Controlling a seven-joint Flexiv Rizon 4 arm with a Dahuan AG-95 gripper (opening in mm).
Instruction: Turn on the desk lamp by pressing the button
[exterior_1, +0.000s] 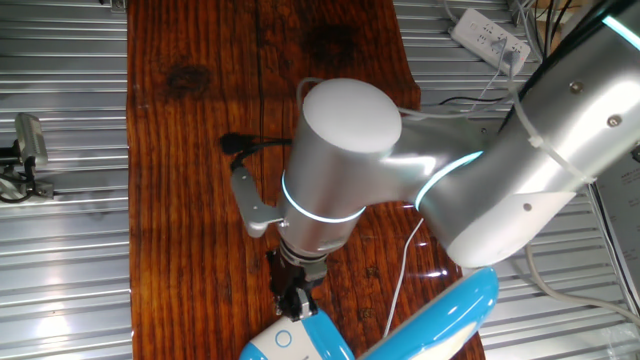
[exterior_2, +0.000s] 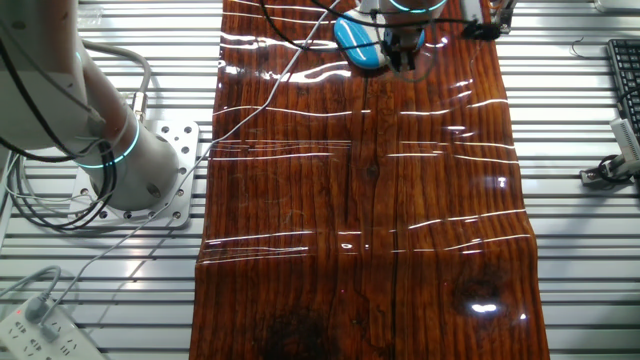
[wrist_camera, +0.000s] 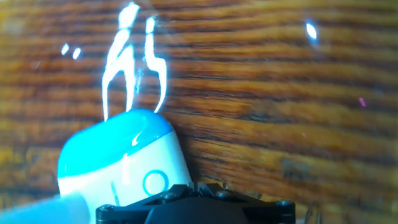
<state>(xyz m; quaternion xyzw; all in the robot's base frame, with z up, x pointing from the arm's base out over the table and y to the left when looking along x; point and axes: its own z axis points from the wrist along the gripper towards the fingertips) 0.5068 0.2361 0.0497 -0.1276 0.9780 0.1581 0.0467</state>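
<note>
The desk lamp has a sky-blue and white base (wrist_camera: 124, 155) lying on the wooden table, with a round blue-ringed button (wrist_camera: 155, 183) on its white top. In the hand view my gripper (wrist_camera: 195, 186) sits at the bottom edge, fingertips pressed together, just right of the button at the rim of the base. One fixed view shows the gripper (exterior_1: 297, 295) pointing down over the base (exterior_1: 290, 342), close beside the button (exterior_1: 284, 339). The lamp's long blue arm (exterior_1: 450, 310) stretches right. In the other fixed view the gripper (exterior_2: 403, 45) stands beside the base (exterior_2: 358, 45).
The lamp's thin white cord (exterior_1: 405, 268) runs across the dark wooden tabletop (exterior_2: 370, 200). A white power strip (exterior_1: 490, 35) lies off the table on the metal surface. The robot's base (exterior_2: 130, 160) stands left of the table, and a keyboard (exterior_2: 625, 70) lies at the right.
</note>
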